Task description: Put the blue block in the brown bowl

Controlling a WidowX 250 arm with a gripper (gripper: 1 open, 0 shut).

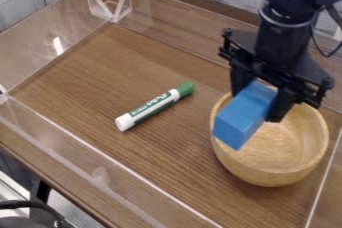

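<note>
The blue block (246, 114) hangs tilted in the air over the left rim of the brown bowl (297, 162), a round wooden bowl at the table's right. My gripper (267, 94) comes down from above and is shut on the block's upper end, its black fingers on either side. The bowl's hollow holds nothing that I can see.
A white marker with a green cap (154, 106) lies on the wooden table (94, 72) left of the bowl. Clear plastic walls (54, 157) fence the table on the left, front and back. The black arm (294, 12) rises at the upper right.
</note>
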